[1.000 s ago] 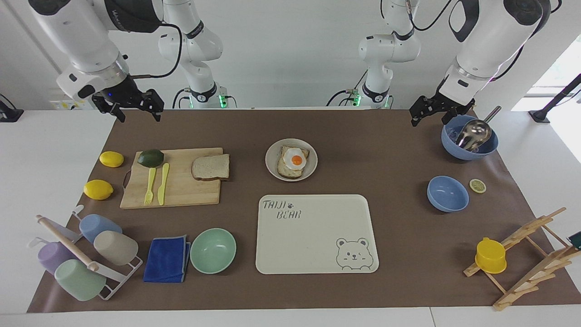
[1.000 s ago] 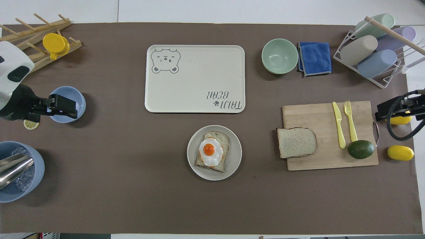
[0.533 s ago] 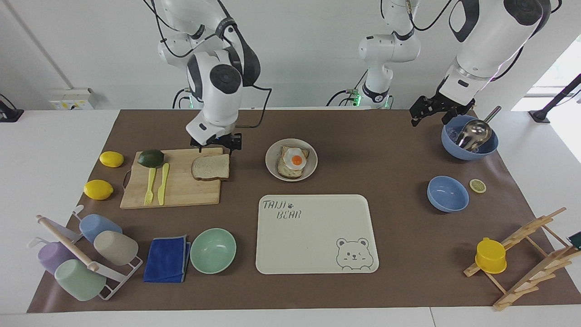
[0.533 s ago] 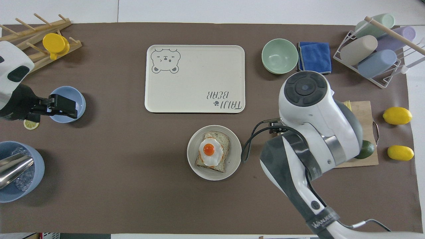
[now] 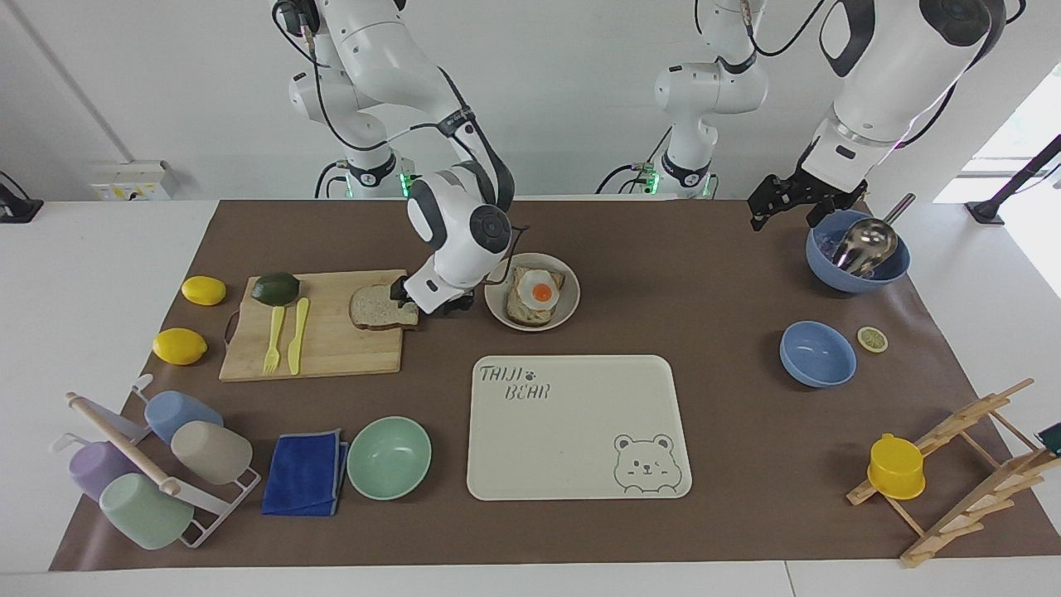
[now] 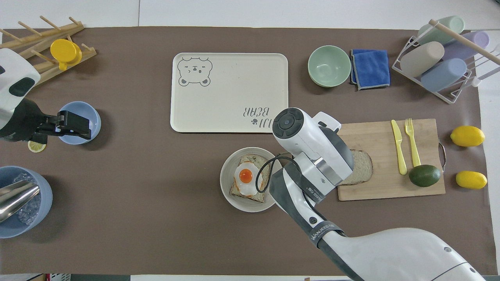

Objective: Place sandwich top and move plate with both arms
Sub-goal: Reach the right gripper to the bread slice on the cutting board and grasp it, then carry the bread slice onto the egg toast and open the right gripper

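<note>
The sandwich top (image 5: 383, 306), a pale speckled bread slice with brown crust, lies flat on the wooden cutting board (image 5: 331, 344), at its end toward the round beige plate (image 5: 569, 311). The right gripper (image 5: 419, 305) sits low at that end, jaws open, nothing held. The left gripper (image 5: 797, 199) waits open over the table by the small blue bowl (image 5: 858, 264).

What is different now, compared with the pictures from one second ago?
The right gripper swung in from above the table's edge at the right arm's end and came down to the bread slice on the cutting board, at its edge toward the plate. The slice has not moved. The left gripper stayed over the table beside the small blue bowl.
</note>
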You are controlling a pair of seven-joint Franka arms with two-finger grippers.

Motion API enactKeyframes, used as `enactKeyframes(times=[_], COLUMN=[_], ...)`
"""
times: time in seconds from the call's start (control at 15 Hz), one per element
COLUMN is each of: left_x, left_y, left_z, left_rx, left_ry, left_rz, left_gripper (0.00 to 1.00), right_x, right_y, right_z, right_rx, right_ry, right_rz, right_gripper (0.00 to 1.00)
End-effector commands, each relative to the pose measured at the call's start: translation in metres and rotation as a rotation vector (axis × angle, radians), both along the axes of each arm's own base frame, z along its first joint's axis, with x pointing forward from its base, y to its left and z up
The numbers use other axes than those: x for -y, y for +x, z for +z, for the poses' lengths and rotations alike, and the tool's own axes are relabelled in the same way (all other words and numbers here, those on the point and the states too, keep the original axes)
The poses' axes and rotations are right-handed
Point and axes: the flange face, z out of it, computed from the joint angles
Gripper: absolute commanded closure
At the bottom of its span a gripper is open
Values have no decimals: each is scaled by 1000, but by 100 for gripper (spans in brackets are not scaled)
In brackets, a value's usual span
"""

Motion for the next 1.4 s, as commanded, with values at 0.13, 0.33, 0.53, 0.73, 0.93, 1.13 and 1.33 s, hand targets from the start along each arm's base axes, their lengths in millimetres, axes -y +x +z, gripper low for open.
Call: enactKeyframes(times=[0.13, 0.33, 0.53, 0.73, 0.93, 1.13, 1.33], left_x=[-3, -3, -3, -3, -3, -2, -2], left_y=[-3, -3, -3, -3, -3, -4, -3], left_z=[3, 3, 3, 3, 3, 3, 3], left_rx=[8, 8, 8, 8, 7, 7, 8], left_ry=[13, 11, 13, 11, 13, 13, 13], left_rz=[-4, -4, -4, -4, -4, -6, -6], left_gripper=[0, 0, 0, 0, 0, 0, 0], right_x=[18, 21, 26, 20, 2, -44, -112], right_y=[-14, -20, -24, -25, -19, -7, -13], right_z=[-8, -9, -12, -8, 5, 58, 118], right_rx=[2, -2, -13, -14, 3, 21, 66], right_ry=[-43, -77, -96, -98, -83, 3, 129], right_rz=[10, 37, 39, 49, 65, 59, 110], right_gripper=[0, 11, 32, 71, 100, 100, 100])
